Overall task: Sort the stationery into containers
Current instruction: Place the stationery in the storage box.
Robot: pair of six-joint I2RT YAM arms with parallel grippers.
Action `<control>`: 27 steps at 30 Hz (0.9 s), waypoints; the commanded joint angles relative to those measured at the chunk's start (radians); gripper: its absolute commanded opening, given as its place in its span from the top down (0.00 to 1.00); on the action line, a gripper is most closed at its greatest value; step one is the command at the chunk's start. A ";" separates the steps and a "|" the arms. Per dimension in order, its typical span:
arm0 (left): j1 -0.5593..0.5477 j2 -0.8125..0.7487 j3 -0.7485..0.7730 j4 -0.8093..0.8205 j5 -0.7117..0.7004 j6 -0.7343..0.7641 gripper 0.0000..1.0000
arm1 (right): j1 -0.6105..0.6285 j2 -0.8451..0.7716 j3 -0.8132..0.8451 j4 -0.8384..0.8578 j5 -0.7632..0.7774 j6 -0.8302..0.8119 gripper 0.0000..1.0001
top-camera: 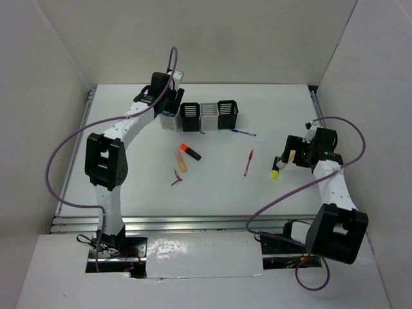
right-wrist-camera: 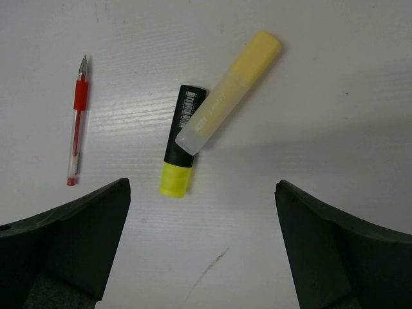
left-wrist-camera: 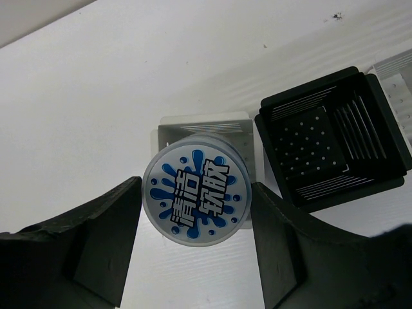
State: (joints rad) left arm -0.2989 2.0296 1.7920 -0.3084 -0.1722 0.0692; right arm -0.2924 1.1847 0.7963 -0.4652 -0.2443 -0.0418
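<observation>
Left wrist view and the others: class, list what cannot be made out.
- Left wrist view: inside of the grey cup, covered by the disc in the left pincer.
- Top view: the small piece, too small to identify.
- Right wrist view: part of the highlighter, under the yellow marker.

Light grey cup (left-wrist-camera: 206, 123) largely behind the disc (left-wrist-camera: 196, 196); tiny piece (top-camera: 176, 179), perhaps red and blue, too small to tell.

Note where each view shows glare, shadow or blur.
Top view: glare on the shiny tape at the near edge. Left wrist: disc print sharp, left fingers dark with little detail. Right wrist: soft shadow right of the marker; right fingers dark too.
</observation>
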 commanded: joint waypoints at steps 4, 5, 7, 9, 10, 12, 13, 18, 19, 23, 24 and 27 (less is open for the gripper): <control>0.015 0.004 0.049 0.020 0.010 -0.096 0.95 | 0.006 -0.002 0.003 0.031 -0.006 0.005 0.00; 0.014 0.003 0.044 0.019 0.014 -0.104 0.93 | 0.006 -0.002 0.003 0.031 -0.007 0.005 0.00; 0.017 0.001 0.038 0.017 0.017 -0.115 0.88 | 0.004 0.000 0.004 0.031 -0.009 0.006 0.00; 0.017 0.003 0.038 0.014 0.031 -0.127 0.82 | 0.006 0.000 0.004 0.031 -0.009 0.006 0.00; 0.017 0.004 0.040 0.014 0.033 -0.131 0.79 | 0.006 0.000 0.004 0.031 -0.009 0.006 0.00; 0.018 0.011 0.043 0.012 0.034 -0.134 0.75 | 0.006 -0.002 0.004 0.030 -0.009 0.005 0.00; 0.018 0.012 0.052 0.009 0.034 -0.135 0.74 | 0.006 -0.003 0.004 0.030 -0.009 0.005 0.00; 0.021 0.035 0.076 -0.003 0.043 -0.132 0.71 | 0.006 -0.002 0.004 0.030 -0.010 0.006 0.00; 0.021 0.040 0.081 -0.008 0.046 -0.132 0.70 | 0.006 0.000 0.003 0.031 -0.010 0.005 0.00; 0.024 0.044 0.081 -0.003 0.046 -0.131 0.56 | 0.004 0.001 0.004 0.030 -0.012 0.005 0.00; 0.023 0.046 0.081 -0.003 0.046 -0.131 0.53 | 0.006 0.003 0.006 0.030 -0.012 0.005 0.00; 0.023 0.044 0.081 -0.006 0.046 -0.132 0.44 | 0.006 0.004 0.006 0.028 -0.013 0.005 0.00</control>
State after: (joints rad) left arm -0.2821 2.0857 1.8179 -0.3565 -0.1329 -0.0357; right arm -0.2924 1.1847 0.7963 -0.4652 -0.2485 -0.0418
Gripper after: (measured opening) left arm 0.755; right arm 0.994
